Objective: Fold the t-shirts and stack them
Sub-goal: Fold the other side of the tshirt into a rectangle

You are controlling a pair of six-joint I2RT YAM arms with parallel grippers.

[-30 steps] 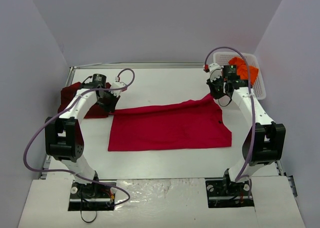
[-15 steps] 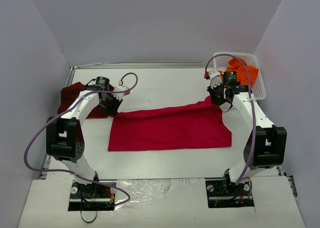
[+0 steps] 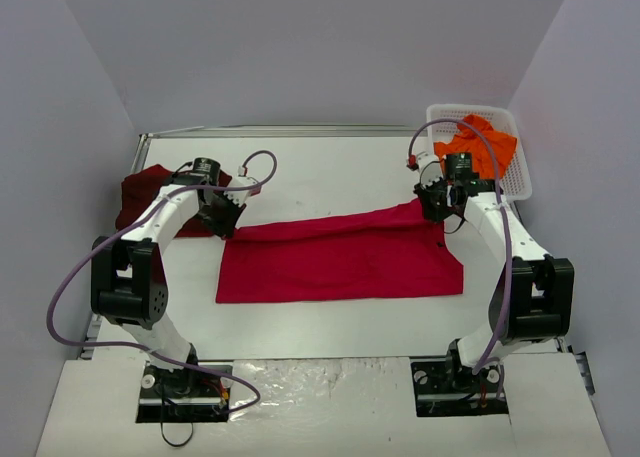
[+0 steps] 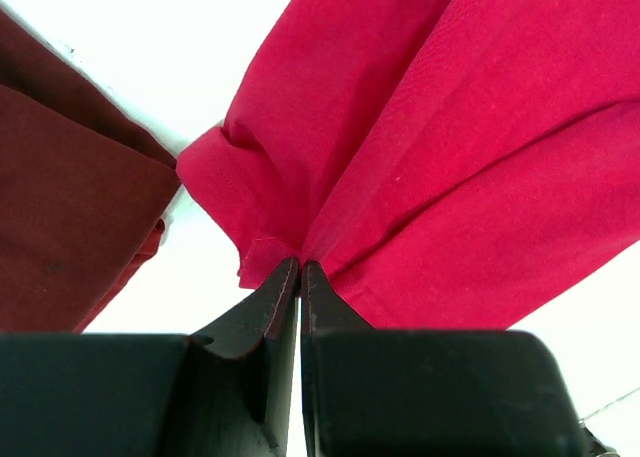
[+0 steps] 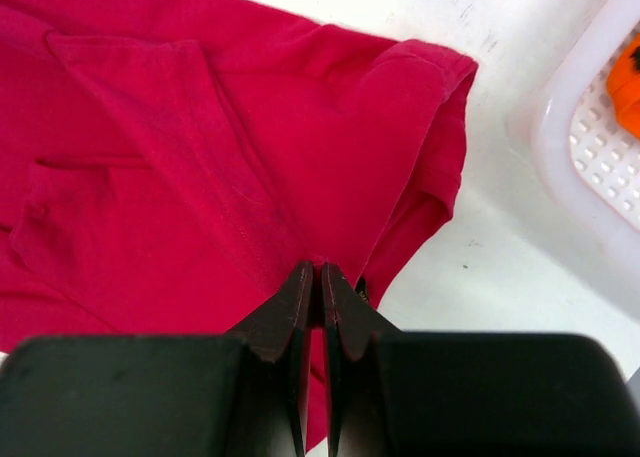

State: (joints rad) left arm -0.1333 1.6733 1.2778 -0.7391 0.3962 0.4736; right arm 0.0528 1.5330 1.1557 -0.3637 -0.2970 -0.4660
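Your left gripper (image 4: 301, 265) is clamped tight on the far left corner of the bright red t-shirt (image 3: 340, 262), cloth fanning out in pleats from the fingertips. Your right gripper (image 5: 318, 267) is pinched just as narrowly on the far right corner, beside a short sleeve with its hem curled under.

What matters for your next move: the shirt's long axis runs left to right across the table (image 3: 330, 167), strung between the two grippers, and the whole body of it lies on the near side of both, toward the arm bases. Each arm is nearer its own end, so neither needs to cross. Judging from this, the fold is a carry of the far edge toward you over the near edge, both ends kept level.

The shirt lies as a wide flat band, its near edge straight on the table and its far edge raised at the two pinches and sagging slightly between them. The cloth looks soft and plain, with a stitched seam showing in the right wrist view.

The dark maroon t-shirt (image 3: 135, 192) lies folded just beside the left gripper, at the table's left edge. The orange t-shirt (image 3: 482, 145) sits crumpled in the white lattice basket (image 3: 523, 167) beyond the right gripper.
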